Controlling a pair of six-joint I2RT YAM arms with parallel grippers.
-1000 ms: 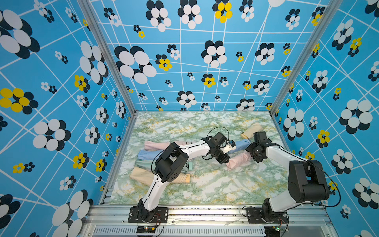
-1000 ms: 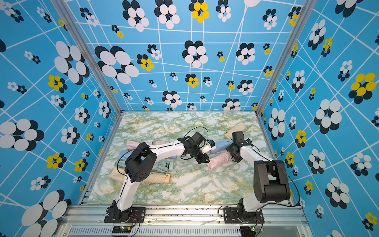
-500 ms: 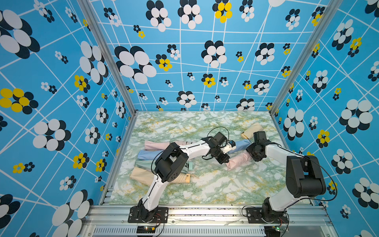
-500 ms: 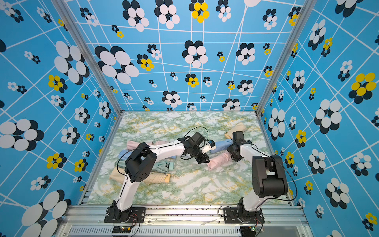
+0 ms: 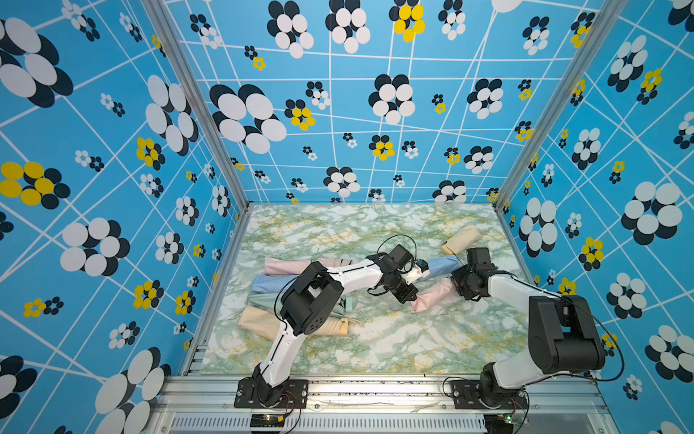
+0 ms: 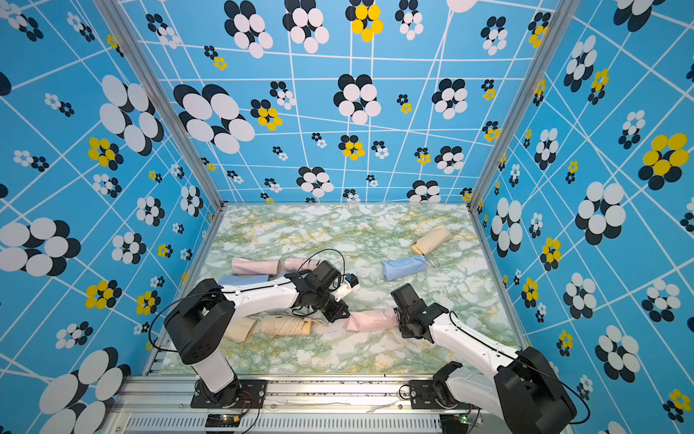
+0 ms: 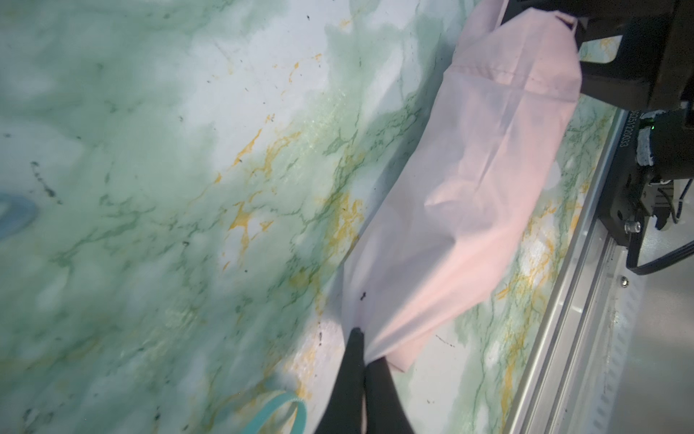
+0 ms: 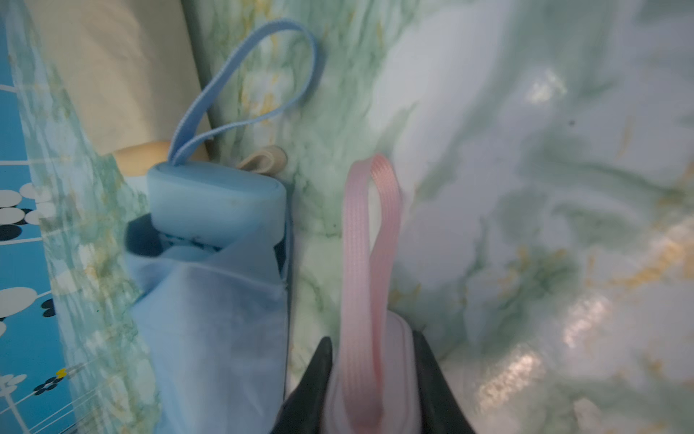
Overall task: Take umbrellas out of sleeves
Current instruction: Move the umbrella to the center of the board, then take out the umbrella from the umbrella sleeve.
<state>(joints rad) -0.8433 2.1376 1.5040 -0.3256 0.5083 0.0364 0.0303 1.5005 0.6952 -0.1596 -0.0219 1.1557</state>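
**Pink sleeve gripped at both ends: count of the table**

Left gripper (image 7: 362, 347) is clenched on the closed end of the held pink sleeve (image 7: 469, 188). Right gripper (image 8: 371, 336) clamps the handle of the held pink umbrella (image 8: 366, 375) at the sleeve's mouth, mid marble table (image 5: 375, 349).

I count three in sleeves: that one, the sleeved blue umbrella (image 6: 403, 266) and the sleeved beige umbrella (image 6: 432, 238).

By my left arm:
- Two out: bare pink umbrella (image 6: 300, 264), bare beige umbrella (image 6: 285, 325).
- Two empties: empty pink sleeve (image 6: 255, 266), empty beige sleeve (image 6: 240, 328).
- A blue piece (image 5: 270, 282) and a mint piece (image 5: 263, 300) lie half-hidden, so I cannot class them.

Blue flower-patterned walls (image 5: 112, 150), green-and-white marble tabletop (image 5: 338, 233), aluminium rail (image 5: 375, 387) along front edge
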